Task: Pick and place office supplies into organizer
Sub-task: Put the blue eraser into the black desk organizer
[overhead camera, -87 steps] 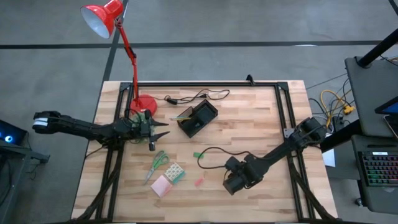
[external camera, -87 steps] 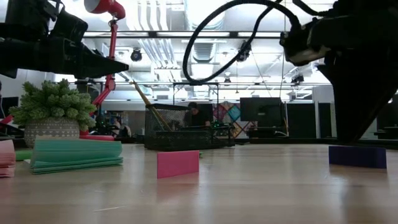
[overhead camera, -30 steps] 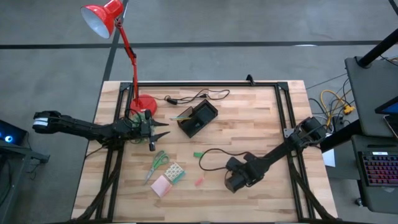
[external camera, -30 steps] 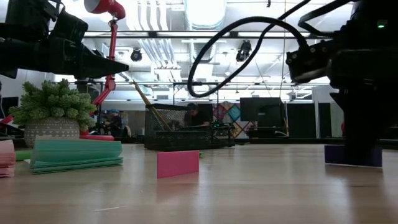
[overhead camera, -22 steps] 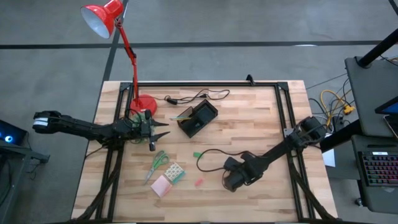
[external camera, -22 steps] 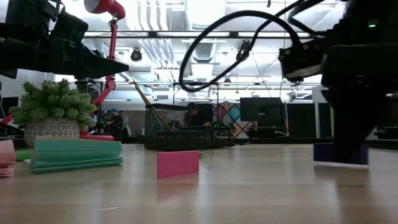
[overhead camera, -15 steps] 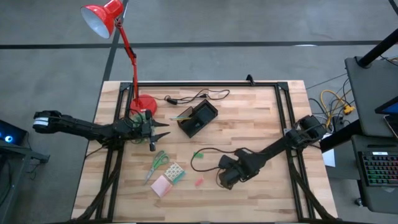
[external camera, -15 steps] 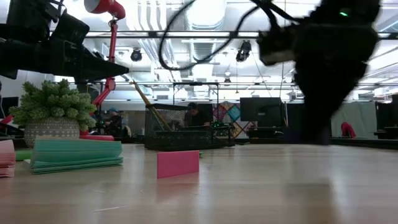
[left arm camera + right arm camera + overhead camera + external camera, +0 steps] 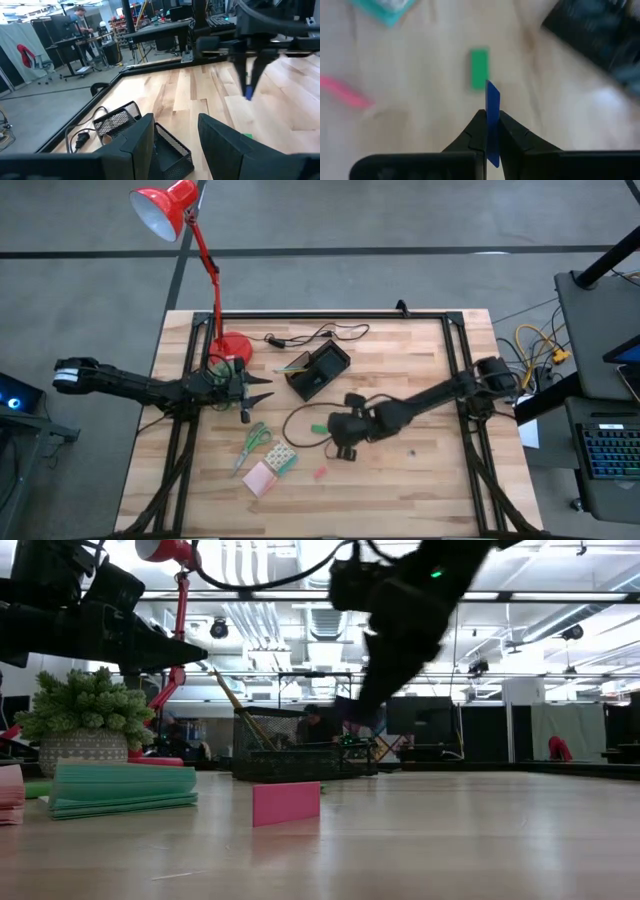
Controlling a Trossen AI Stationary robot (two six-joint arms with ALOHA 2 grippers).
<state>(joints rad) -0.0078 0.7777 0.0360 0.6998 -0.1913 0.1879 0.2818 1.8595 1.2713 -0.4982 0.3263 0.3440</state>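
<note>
One right pincer (image 9: 489, 131) pinches one blue piece (image 9: 492, 120).

Overhead and table-level cameras both see the organizer (image 9: 318, 370).

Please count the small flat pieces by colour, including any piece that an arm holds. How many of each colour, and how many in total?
Green piece: 1, on the table
Pink piece: 1, on the table
Blue piece: 1, held in the right fingers
Total: 3
</note>
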